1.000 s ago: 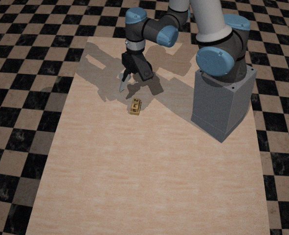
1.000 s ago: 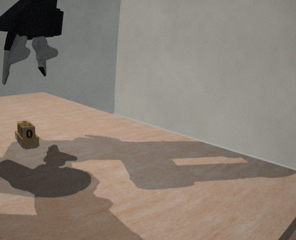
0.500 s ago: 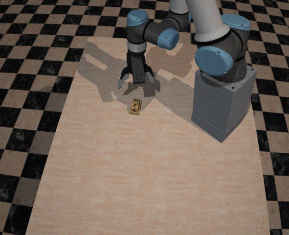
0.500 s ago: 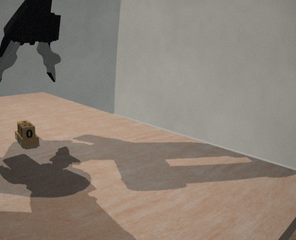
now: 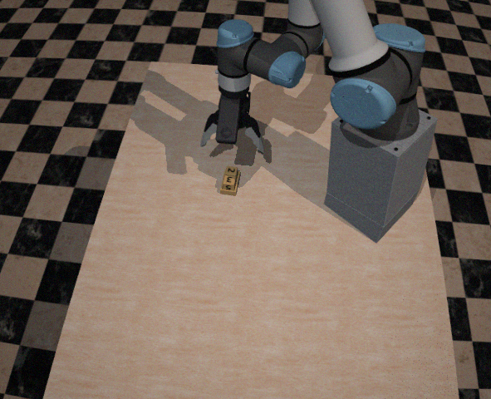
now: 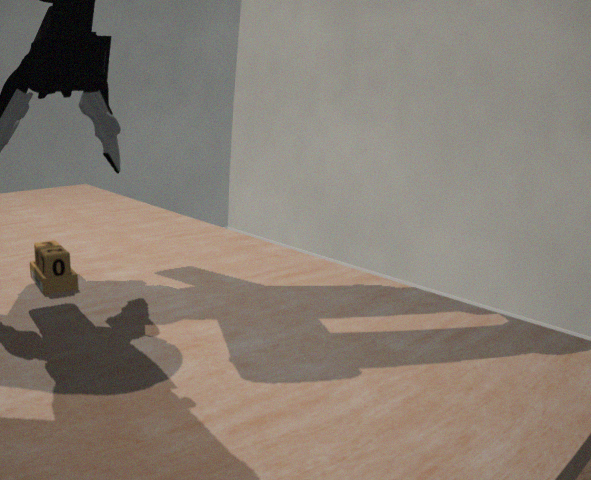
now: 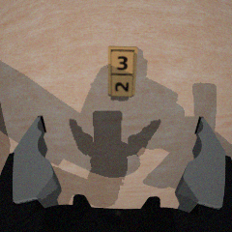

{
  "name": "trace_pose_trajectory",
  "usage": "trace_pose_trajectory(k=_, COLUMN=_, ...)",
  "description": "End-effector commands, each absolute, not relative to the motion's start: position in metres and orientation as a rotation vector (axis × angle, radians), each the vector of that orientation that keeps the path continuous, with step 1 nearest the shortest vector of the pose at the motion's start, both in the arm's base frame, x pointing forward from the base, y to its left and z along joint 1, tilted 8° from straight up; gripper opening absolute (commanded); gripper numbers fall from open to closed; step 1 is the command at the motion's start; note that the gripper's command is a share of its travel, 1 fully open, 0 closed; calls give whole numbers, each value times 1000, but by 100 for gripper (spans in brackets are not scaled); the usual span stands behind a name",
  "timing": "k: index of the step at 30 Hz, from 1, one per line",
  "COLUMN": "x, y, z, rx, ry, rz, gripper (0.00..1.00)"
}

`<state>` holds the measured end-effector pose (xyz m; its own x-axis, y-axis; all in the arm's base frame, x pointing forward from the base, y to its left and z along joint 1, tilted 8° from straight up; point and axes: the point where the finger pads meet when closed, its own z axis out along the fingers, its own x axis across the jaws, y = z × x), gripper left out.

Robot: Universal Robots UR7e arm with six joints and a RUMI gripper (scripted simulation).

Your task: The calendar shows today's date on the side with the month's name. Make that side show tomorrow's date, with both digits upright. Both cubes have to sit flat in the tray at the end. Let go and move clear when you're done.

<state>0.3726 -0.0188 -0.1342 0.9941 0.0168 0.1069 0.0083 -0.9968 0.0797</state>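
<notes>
The yellowish calendar tray (image 5: 228,192) (image 6: 62,284) (image 7: 122,48) stands on the table with two cubes seated side by side in it. One cube (image 5: 231,170) (image 6: 58,267) (image 7: 121,87) has a 2 on top, lying sideways to the row in the wrist view, and a 0 on its end face. The other cube (image 5: 229,178) (image 7: 122,63) has a 3 on top; its end face in the top camera looks like a 5. The long side with a bluish patch is too oblique in the exterior view to read. My gripper (image 5: 233,149) (image 6: 53,177) (image 7: 120,118) is open and empty, above and beside the tray.
The robot's grey pedestal (image 5: 361,184) stands to the right of the tray in the top view. The wooden table (image 5: 253,292) (image 6: 414,413) bears the arm's shadows around the tray. A wall (image 6: 414,129) rises beyond the table in the exterior view.
</notes>
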Motion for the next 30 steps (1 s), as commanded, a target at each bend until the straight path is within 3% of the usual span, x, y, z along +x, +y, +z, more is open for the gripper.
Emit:
trace_pose_trajectory(k=1, x=373, y=-19, z=-135, rx=3056, ry=-29, rz=168, gripper=100)
trace_pose_trajectory(k=3, x=373, y=-19, z=-135, rx=3056, ry=-29, rz=168, gripper=100)
trace_pose_trajectory(k=4, x=373, y=-19, z=-135, rx=3056, ry=-29, rz=168, gripper=28)
trace_pose_trajectory(k=30, x=373, y=-19, z=-135, rx=3056, ry=-29, rz=168, gripper=28)
